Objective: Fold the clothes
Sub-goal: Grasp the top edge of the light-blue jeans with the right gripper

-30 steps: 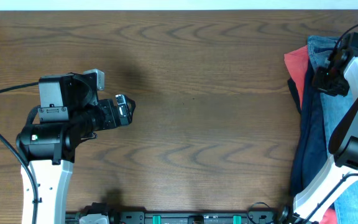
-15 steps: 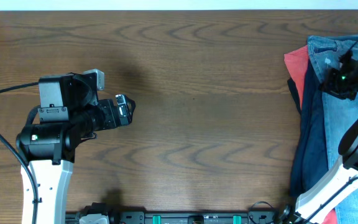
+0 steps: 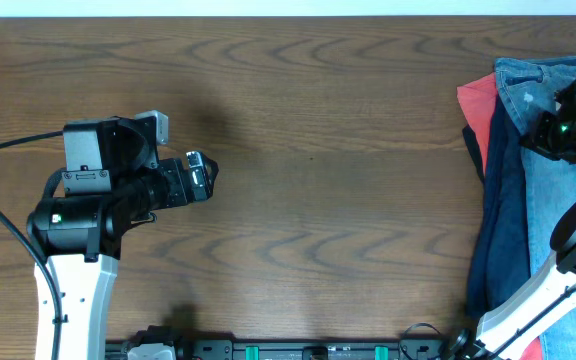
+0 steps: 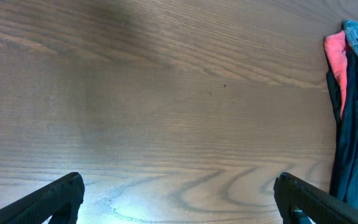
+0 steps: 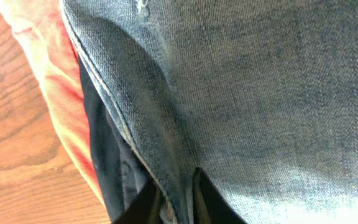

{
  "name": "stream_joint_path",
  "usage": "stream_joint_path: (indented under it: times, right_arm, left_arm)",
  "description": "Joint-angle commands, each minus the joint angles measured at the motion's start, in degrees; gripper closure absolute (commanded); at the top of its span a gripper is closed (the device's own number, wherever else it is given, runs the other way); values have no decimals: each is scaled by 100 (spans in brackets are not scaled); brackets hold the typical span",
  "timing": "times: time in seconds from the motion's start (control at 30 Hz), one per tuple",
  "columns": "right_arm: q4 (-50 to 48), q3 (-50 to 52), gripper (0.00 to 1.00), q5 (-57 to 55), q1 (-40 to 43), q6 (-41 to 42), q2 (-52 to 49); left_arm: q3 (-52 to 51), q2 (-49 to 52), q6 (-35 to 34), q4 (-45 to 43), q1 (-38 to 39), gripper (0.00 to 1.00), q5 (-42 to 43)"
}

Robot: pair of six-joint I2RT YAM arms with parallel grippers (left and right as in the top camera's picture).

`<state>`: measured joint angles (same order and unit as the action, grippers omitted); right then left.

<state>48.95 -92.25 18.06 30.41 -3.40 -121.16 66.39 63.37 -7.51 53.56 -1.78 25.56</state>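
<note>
The right tool (image 3: 560,132) had slid farther over the pile since a second before and was clenched on a fold of the jeans (image 3: 551,215) beneath it, probably ready to drag them out. The left tool (image 3: 200,177) hung released above the bench (image 3: 348,220).

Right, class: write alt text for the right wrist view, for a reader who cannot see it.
Close-up of light-blue denim jeans filling most of the frame, with the right tool pinching a raised fold of them at the bottom edge. Beneath the jeans, at left, lie a dark navy garment, a red-orange garment and the wooden table.
</note>
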Motion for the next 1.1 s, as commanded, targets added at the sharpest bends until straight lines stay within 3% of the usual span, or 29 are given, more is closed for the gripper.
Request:
stream_joint_path:
  times: [0.0, 0.07, 0.1, 0.3, 0.47, 0.57, 0.6, 0.8, 1.07]
  right_arm:
    - [9, 4, 89, -284, 42, 146, -35]
    - [17, 7, 91, -289, 17, 142, -35]
    - [28, 7, 99, -319, -2, 144, -35]
    - [48, -2, 99, -1126, -164, 861, 94]
    - [-52, -2, 99, -1233, -186, 844, 348]
    - [-4, 0, 82, -1226, -160, 772, 352]
    - [15, 7, 81, -1231, -155, 741, 350]
    - [35, 13, 99, -1226, -155, 704, 350]
    - [111, -299, 99, -1231, -179, 721, 549]
  left_arm:
    - [166, 28, -7, -7, -17, 2, 79]
    - [166, 28, -7, -9, -17, 2, 79]
    - [166, 28, -7, -7, -17, 2, 79]
    - [166, 28, -7, -9, -17, 2, 79]
    - [166, 26, -7, -7, -17, 2, 81]
    - [166, 28, -7, -7, -17, 2, 81]
    - [166, 28, -7, -7, -17, 2, 81]
    - [166, 28, -7, -7, -17, 2, 81]
    - [173, -2, -4, -11, -17, 2, 79]
